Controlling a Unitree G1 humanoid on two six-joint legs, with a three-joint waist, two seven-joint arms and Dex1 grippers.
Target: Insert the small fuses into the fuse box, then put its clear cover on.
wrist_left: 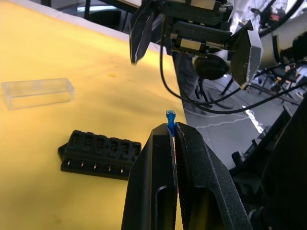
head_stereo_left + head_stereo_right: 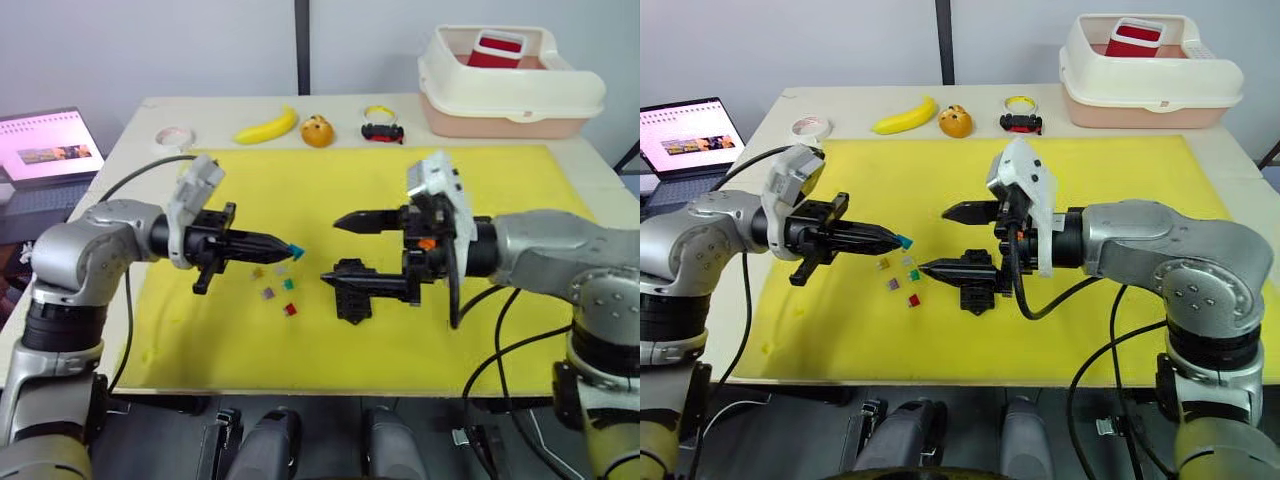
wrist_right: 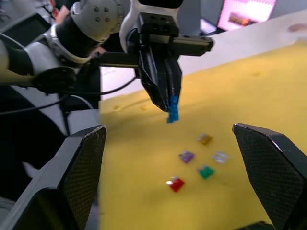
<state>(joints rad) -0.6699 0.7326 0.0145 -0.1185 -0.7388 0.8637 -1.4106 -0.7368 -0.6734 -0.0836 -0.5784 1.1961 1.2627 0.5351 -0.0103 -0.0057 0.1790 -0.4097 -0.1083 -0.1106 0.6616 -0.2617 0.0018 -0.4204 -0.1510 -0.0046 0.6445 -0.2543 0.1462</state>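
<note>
Your left pincer [image 2: 283,245] is clamped tight on a blue fuse [image 2: 296,250], which sticks out from the very tips, held up off the yellow mat [image 2: 500,330]. In the left wrist view the two fingers [image 1: 158,163] press together with only the fuse's blue end [image 1: 170,117] showing above them.

Your right pincer [image 2: 338,250] stands wide open and holds nothing. Its upper finger [image 2: 365,220] points toward the left pincer, and its lower finger [image 2: 365,283] reaches across high above the fuse box. In the right wrist view the two pads sit far apart at either side, with the left pincer [image 3: 170,103] and its blue fuse [image 3: 172,109] between them.

The fuse box [image 1: 100,154] lies flat on the mat, slots up, partly hidden under your right pincer's lower finger in the head views [image 2: 353,300]. The slots that show look empty, though you can't see them all clearly.

The clear cover [image 1: 38,92] lies on the mat apart from the box, on its far side in the left wrist view.

Five loose fuses lie on the mat between your left pincer and the box: a tan one [image 3: 205,139], a grey one [image 3: 220,156], a purple one [image 3: 186,156], a green one [image 3: 206,171] and a red one [image 3: 176,184].

Along the back of the tabletop [image 2: 150,120] sit a tape roll [image 2: 173,135], a banana [image 2: 266,127], an orange object [image 2: 317,131], a toy car [image 2: 383,131] and a cream bin [image 2: 510,85].
</note>
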